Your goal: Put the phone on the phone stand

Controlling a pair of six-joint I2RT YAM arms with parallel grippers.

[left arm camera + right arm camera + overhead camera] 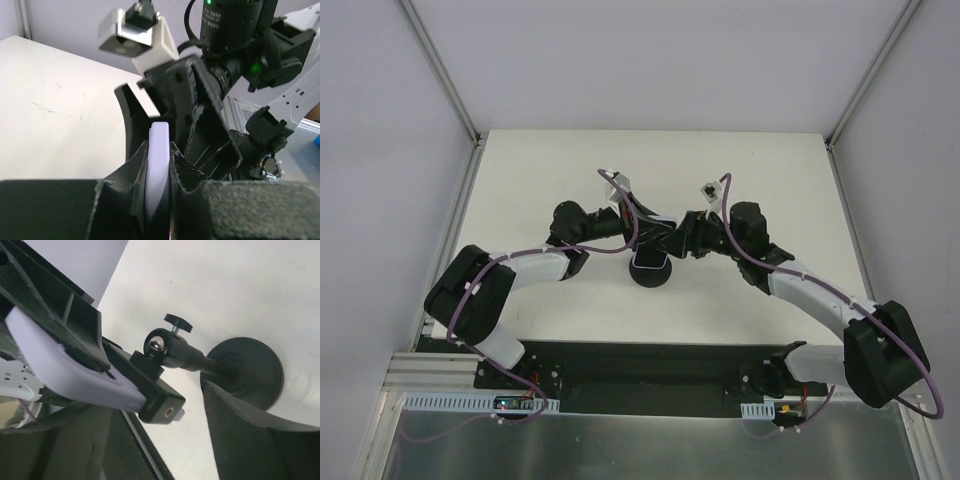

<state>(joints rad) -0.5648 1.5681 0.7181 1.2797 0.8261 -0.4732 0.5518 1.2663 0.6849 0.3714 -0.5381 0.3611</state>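
Observation:
The phone point(159, 165), black with a pale rim, is seen edge-on between the fingers of my left gripper point(159, 146), which is shut on it. In the right wrist view the phone point(75, 372) sits with its end in the clamp bracket point(161, 407) of the phone stand. The stand's stem runs down to its round disc base point(250, 371) on the table. My right gripper point(150, 432) is open, its fingers point(250, 440) standing apart on either side of the bracket without touching it. From above, both grippers meet over the stand's base point(650, 273).
The white table point(540, 190) is bounded by metal frame posts point(450, 90) and pale walls on both sides. A black plate point(640, 365) carrying the arm bases runs along the near edge. The right arm's wrist camera point(135, 35) hangs close above the left fingers.

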